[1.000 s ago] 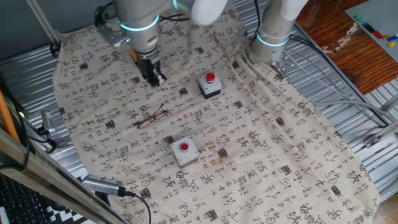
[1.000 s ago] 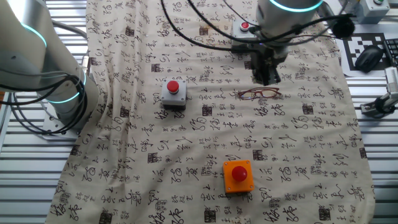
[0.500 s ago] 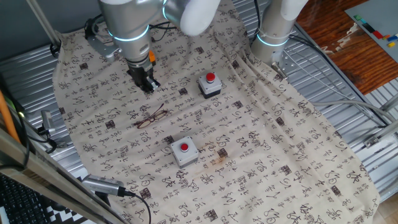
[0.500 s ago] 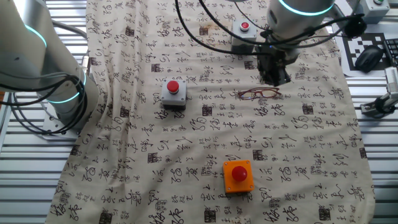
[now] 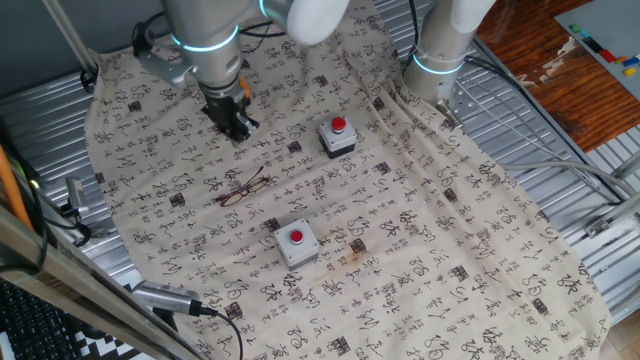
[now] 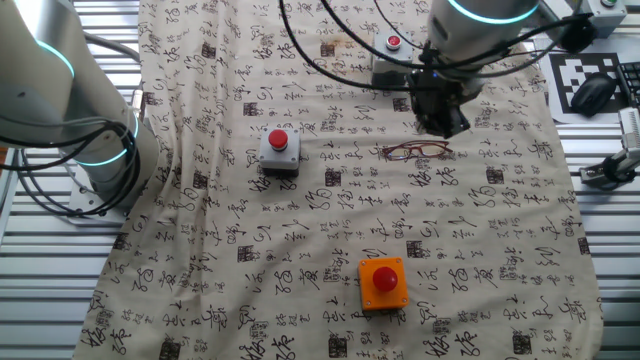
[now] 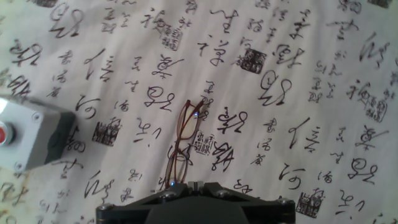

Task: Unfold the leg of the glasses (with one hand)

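Note:
The glasses [image 5: 244, 188] lie folded on the printed cloth, thin reddish-brown rim, clear lenses. My gripper [image 5: 237, 125] hangs above the cloth, behind the glasses and apart from them, its fingers together and holding nothing. From the other fixed view the gripper [image 6: 443, 122] is just above and slightly right of the glasses [image 6: 416, 150]. In the hand view the glasses [image 7: 185, 138] run from mid-frame down to the gripper [image 7: 194, 185] at the bottom edge, their lower lens partly behind the dark fingers.
A grey button box [image 5: 338, 137] with a red button stands right of the gripper, another [image 5: 296, 243] in front of the glasses. An orange box [image 6: 383, 283] sits near the cloth's edge. A second arm's base [image 5: 440, 50] stands at the back. Metal slats surround the cloth.
The gripper has turned slightly, almost in place over the cloth. The glasses have not moved.

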